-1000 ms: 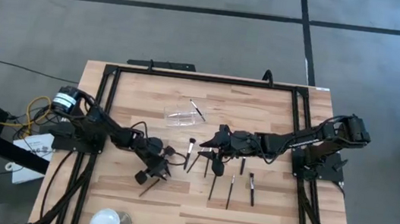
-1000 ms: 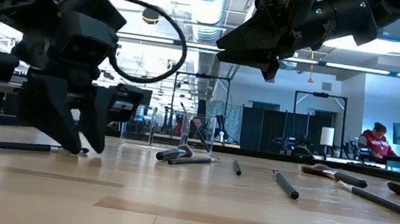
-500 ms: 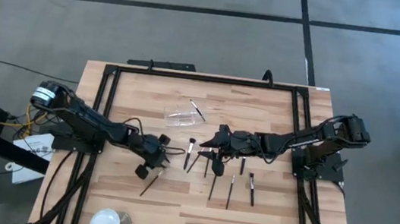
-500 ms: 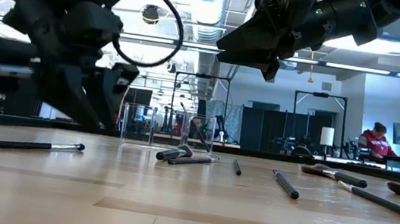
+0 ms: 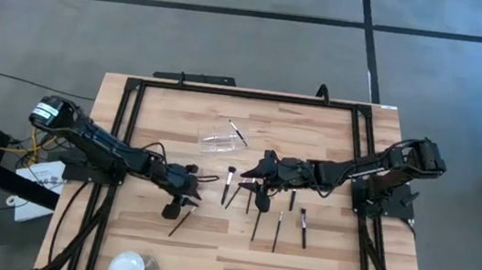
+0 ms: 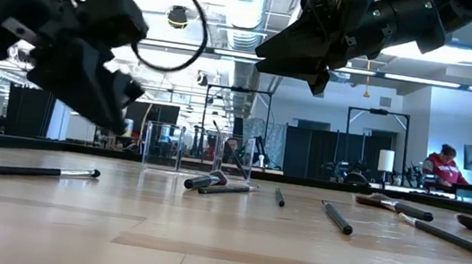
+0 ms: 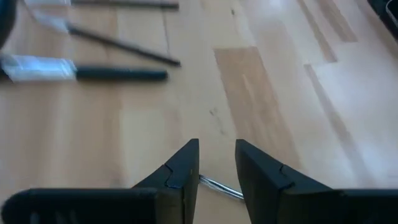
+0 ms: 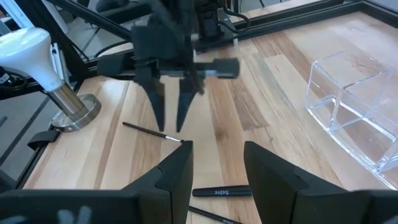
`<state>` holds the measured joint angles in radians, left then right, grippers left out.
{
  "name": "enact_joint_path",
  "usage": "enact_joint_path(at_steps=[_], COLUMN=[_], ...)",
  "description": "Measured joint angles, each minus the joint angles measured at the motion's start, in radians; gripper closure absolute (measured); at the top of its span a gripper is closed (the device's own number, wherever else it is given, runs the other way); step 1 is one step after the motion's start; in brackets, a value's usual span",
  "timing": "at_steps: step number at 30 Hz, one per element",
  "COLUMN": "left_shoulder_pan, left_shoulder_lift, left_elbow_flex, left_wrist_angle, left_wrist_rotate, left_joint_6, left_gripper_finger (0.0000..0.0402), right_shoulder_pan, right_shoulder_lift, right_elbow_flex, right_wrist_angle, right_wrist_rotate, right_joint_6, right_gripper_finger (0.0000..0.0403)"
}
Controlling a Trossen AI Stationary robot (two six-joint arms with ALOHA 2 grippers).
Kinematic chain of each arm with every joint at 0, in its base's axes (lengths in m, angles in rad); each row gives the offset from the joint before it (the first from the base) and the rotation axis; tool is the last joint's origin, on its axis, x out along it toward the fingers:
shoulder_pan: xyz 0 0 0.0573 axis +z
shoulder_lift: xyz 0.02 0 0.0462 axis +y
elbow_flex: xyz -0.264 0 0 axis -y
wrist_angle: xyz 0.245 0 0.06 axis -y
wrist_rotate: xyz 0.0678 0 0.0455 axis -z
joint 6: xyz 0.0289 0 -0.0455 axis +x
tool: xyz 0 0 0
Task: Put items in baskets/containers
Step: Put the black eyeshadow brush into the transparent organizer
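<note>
- Clearly, one slim brush (image 5: 180, 223) lies alone on the table (image 5: 327, 261) at about 7 o'clock from the clear container (image 5: 220, 139), well apart from it; in the low view it lies flat on the wood (image 6: 22, 170).
- Other brushes (image 5: 277, 229) lie loose in a group at about 5 o'clock from the container. The container itself seems to hold one or two thin items, but I cannot tell which.
- The left gripper (image 5: 179, 203) hangs just above the silver end of the lone brush. Its fingers (image 7: 186, 171) are a little apart and hold nothing; a thin metal part of the brush shows between them, below.
- One second ago this gripper stood lower, with its fingertips near the table beside the brush. Now it is lifted and tilted, and the brush lies where it was.
- My judgement is that the pick of this brush did not succeed, or was not yet tried, so this brush is not in the container.
- The right gripper (image 5: 264, 168) has not moved. It hovers over the brush group at about 4 o'clock from the container, fingers (image 8: 176, 174) apart and empty.
- A white and clear round object (image 5: 130, 269) stands at the near table edge, far from the work.
</note>
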<state>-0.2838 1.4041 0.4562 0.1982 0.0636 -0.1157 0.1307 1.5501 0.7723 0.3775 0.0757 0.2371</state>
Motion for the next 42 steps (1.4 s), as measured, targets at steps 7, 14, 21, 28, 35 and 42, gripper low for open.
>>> enact_joint_path(at_steps=[7,14,21,28,35,42], left_shoulder_pan=[-0.154,-0.238,-0.257,-0.264,-0.272,-0.225], left_shoulder_lift=[0.074,0.086,0.089,0.198,0.254,0.255], left_elbow_flex=[-0.025,-0.025,-0.025,-0.023,-0.022,-0.023], left_wrist_angle=[-0.002,0.013,0.026,0.098,0.139,0.179], left_wrist_rotate=[-0.196,-0.374,-0.387,-0.413,-0.486,-0.491], left_joint_6=[-0.222,-0.366,-0.443,-0.491,-0.416,-0.345], left_gripper_finger=[0.0300,0.0300,0.0300,0.0300,0.0338,0.0388], right_shoulder_pan=[0.000,0.000,0.000,0.000,0.000,-0.002], right_shoulder_lift=[0.000,0.000,0.000,0.000,0.010,0.035], right_elbow_flex=[0.000,0.000,0.000,0.000,-0.001,0.000], right_wrist_angle=[-0.002,-0.003,-0.003,-0.002,0.003,0.013], right_wrist_rotate=[0.000,0.000,0.000,0.000,0.001,0.002], right_joint_6=[0.000,0.000,0.000,0.000,0.000,0.000], right_gripper_finger=[0.0269,0.0269,0.0269,0.0269,0.0269,0.0269])
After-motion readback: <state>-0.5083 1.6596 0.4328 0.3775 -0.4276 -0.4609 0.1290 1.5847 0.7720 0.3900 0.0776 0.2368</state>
